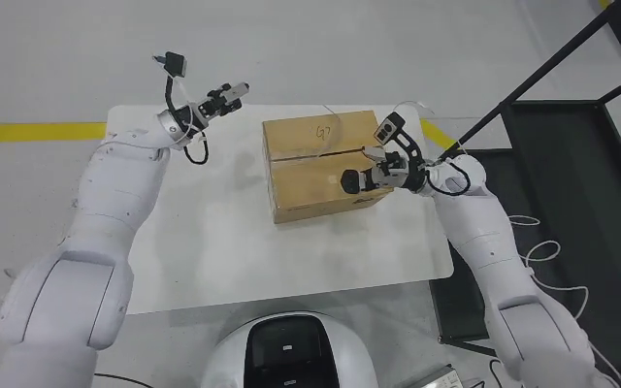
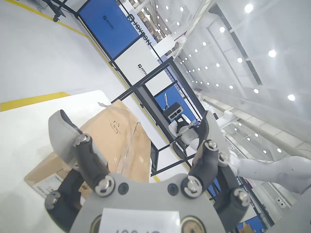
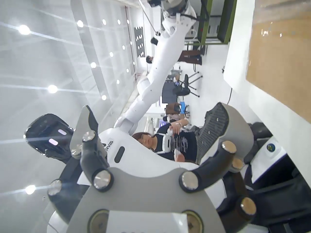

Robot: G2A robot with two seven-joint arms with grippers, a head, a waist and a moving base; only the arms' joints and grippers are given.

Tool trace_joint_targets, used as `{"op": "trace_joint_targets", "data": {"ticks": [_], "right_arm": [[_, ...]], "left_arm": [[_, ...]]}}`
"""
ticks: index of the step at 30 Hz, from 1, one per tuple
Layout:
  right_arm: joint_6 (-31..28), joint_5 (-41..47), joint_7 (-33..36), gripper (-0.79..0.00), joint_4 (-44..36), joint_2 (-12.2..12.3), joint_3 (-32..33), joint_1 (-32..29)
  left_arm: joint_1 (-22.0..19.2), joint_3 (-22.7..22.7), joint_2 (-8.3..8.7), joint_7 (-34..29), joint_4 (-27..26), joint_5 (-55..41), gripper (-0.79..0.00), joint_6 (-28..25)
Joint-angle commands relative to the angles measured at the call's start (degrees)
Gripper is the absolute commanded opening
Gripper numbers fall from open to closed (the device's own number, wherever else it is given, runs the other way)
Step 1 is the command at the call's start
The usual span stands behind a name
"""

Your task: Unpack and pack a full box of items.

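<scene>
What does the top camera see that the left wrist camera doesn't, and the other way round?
Top view's own: the whole white table from above, and the right pincer by the right side of the cardboard box. Left wrist view's own: blue and white panels, ceiling lights, and the left pincer up close, wide open and holding nothing. Shared: the closed cardboard box with its taped seam, the table under it, and the yellow floor line.

Our left gripper (image 1: 236, 91) hangs with fingers spread, apart from the box (image 1: 310, 160) on its left. Our right gripper (image 1: 351, 180), also spread, hovers at its right end.
</scene>
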Motion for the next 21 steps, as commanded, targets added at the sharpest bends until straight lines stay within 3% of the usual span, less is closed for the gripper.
{"op": "trace_joint_targets", "data": {"ticks": [1, 15, 21], "right_arm": [[-0.24, -0.57, -1.63, 0.0, 1.35, -0.84, -2.95, 1.67], [-1.3, 0.73, -4.15, 0.0, 3.91, -1.75, -4.58, 3.58], [0.09, -1.53, -15.53, 0.0, 2.69, -2.61, -6.34, 4.4]], "left_arm": [[1.81, -1.37, 1.1, -1.47, -2.2, -1.91, 0.0, 1.57], [10.34, -7.78, 6.41, -10.67, -16.84, -6.49, 0.0, 10.77], [13.43, -10.16, 8.59, -14.44, -21.45, -8.13, 0.0, 14.54]]}}
